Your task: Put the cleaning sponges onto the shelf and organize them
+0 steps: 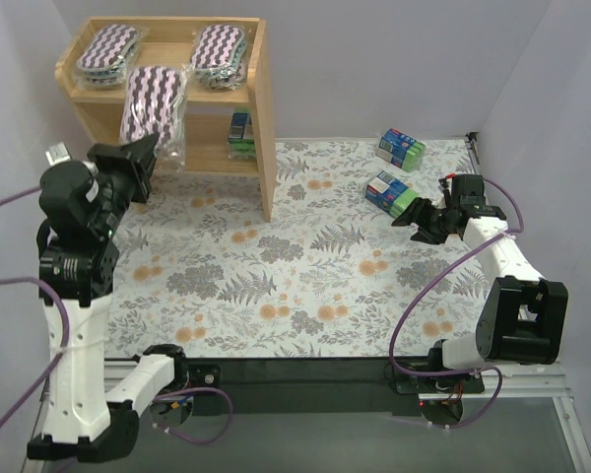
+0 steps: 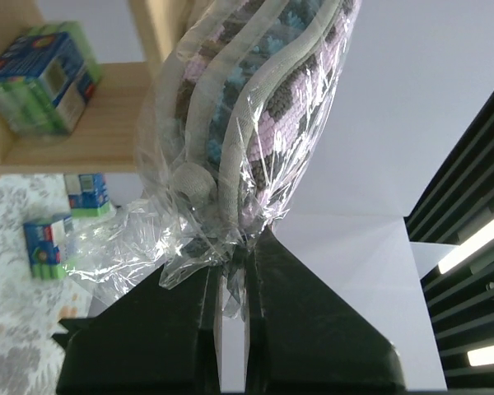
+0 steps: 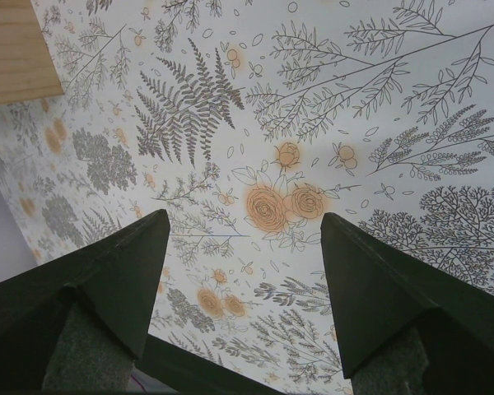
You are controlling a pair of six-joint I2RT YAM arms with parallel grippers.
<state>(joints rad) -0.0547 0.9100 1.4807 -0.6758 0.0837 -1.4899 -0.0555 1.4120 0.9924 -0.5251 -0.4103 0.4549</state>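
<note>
My left gripper [image 1: 138, 163] is shut on the clear wrap of a purple-and-white zigzag sponge [image 1: 153, 103] and holds it up in front of the wooden shelf [image 1: 261, 108]. In the left wrist view the jaws [image 2: 235, 263] pinch the bunched wrap below the sponge [image 2: 263, 107]. Two more zigzag sponges [image 1: 108, 51] [image 1: 220, 49] lie on the top tier. One blue-and-green pack [image 1: 240, 135] stands on the lower tier, also seen in the left wrist view [image 2: 41, 78]. Two packs [image 1: 401, 146] [image 1: 389, 190] lie on the mat at the right. My right gripper [image 1: 424, 219] is open and empty just beside the nearer pack.
A floral mat [image 1: 305, 276] covers the table. White walls close in at the left, back and right. The right wrist view shows open fingers [image 3: 123, 271] over bare mat, with the shelf's wooden corner [image 3: 12, 49] at top left.
</note>
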